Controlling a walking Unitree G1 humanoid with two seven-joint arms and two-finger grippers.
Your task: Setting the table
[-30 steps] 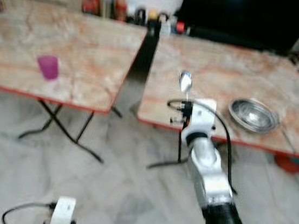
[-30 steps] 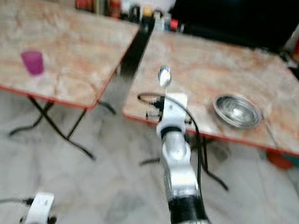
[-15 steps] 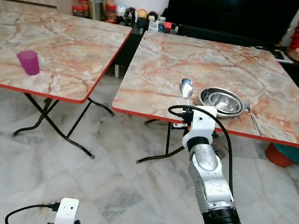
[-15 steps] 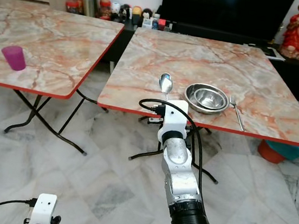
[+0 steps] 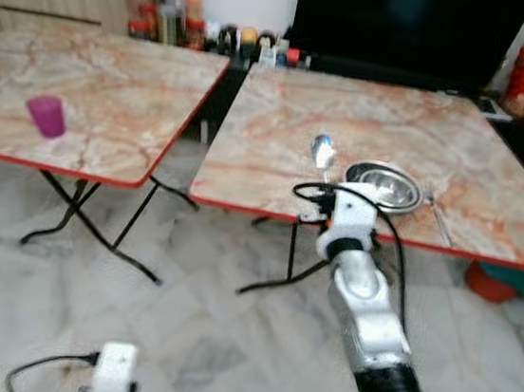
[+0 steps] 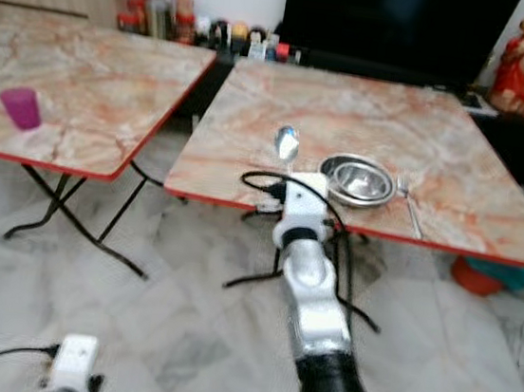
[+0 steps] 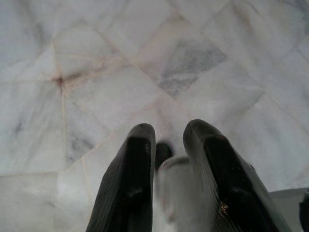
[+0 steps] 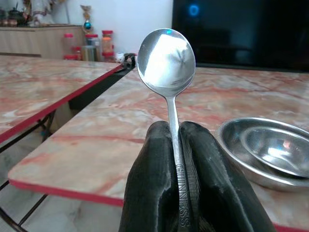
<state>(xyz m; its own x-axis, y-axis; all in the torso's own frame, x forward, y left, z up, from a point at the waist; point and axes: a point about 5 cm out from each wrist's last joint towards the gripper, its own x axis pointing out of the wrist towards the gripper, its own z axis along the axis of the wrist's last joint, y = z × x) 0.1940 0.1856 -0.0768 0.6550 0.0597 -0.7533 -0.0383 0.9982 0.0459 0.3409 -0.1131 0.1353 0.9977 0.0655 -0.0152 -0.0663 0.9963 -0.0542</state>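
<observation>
- Spoon: the handle carries stamped lettering running along its length, reading "GUINNESS". The letters sit on the stretch of handle pinched between the two black fingers of the right gripper.
- Jars at the back: labels are blurred and cannot be read.
- No other text, number or sign is legible on any surface.
</observation>
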